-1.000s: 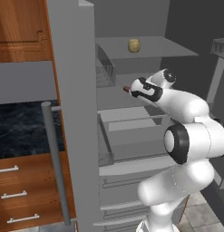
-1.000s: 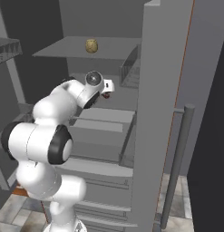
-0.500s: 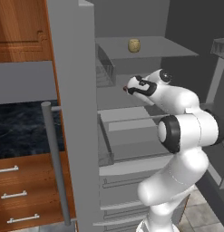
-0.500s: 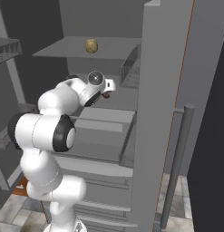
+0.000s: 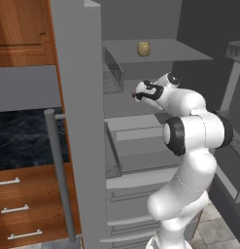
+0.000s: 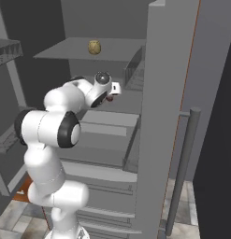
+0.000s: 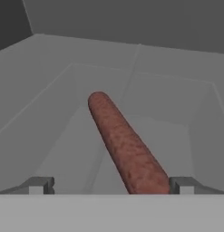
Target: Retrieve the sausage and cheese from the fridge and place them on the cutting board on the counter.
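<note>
Gripper (image 7: pixel 109 188) reaches into the open fridge (image 5: pixel 77 121) with jaws spread wide, straddling the near end of the sausage (image 7: pixel 124 145) lying on the middle shelf, apparently lined up to pinch it crosswise; cheese (image 5: pixel 144 48) sits on the shelf above.

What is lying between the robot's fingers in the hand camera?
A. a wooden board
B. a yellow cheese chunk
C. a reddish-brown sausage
C: the hand view shows the sausage, long and reddish-brown, lying on the grey fridge shelf between the open fingers.
</note>
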You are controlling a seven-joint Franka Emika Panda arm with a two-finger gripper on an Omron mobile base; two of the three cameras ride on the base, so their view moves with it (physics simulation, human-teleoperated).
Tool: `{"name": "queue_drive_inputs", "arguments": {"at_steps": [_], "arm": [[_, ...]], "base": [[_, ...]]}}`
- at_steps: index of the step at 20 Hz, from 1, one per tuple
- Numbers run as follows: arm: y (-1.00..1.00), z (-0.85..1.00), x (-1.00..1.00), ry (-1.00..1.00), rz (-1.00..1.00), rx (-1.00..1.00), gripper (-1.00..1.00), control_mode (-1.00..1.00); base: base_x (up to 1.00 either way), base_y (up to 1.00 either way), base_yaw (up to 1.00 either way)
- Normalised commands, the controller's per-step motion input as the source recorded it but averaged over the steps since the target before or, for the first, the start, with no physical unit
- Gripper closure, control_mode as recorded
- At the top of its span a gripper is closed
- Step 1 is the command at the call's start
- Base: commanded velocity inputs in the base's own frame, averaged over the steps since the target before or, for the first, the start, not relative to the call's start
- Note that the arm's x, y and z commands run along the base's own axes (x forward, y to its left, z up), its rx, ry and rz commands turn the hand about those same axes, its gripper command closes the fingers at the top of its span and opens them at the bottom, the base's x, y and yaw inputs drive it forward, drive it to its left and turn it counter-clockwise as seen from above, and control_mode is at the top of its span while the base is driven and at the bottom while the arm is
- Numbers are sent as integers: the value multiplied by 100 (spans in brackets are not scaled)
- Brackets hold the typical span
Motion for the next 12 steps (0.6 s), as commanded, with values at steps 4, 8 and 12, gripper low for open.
{"name": "queue_drive_inputs", "arguments": {"at_steps": [4,8,12], "arm": [[0,-8,20,3,0,0,-100,-100],[0,-10,11,0,1,0,-100,-100],[0,-14,18,0,1,0,-100,-100]], "base": [[0,0,0],[0,0,0],[0,0,0]]}}
